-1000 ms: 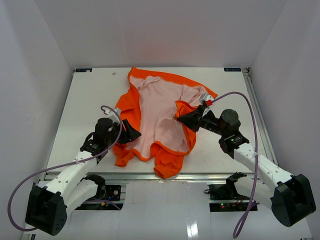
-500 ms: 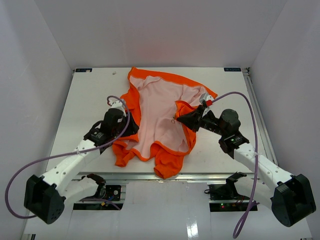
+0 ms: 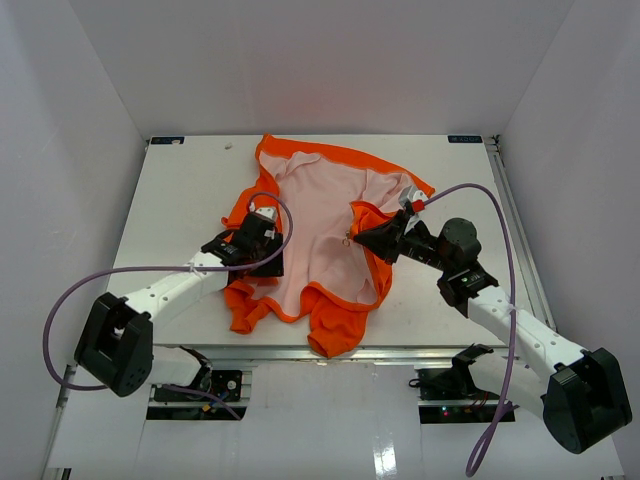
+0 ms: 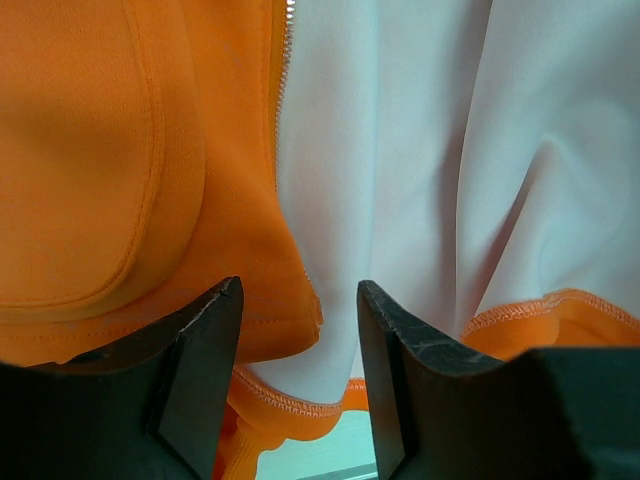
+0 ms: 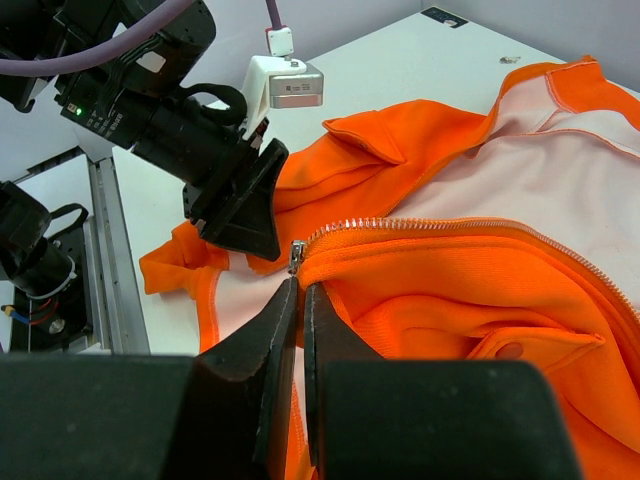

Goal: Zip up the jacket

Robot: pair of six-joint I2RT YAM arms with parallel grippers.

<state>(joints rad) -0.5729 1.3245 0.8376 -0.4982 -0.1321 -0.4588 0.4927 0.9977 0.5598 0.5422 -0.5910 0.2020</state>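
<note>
Your small orange fabric jacket [image 3: 320, 200] lies spread open mid-tabletop [image 3: 170, 200], pale pink lining up, collar at 12 o'clock, hem at 6. The right gripper [image 5: 298, 290], reaching in from 3 o'clock, has its jaws closed on the right zipper edge just under the small metal pull [image 5: 296, 255], I'd guess to keep that end lifted. The left gripper [image 4: 298, 300], in from 8 o'clock, has open jaws straddling the left front edge and grips nothing, probably lining up a grab.
</note>
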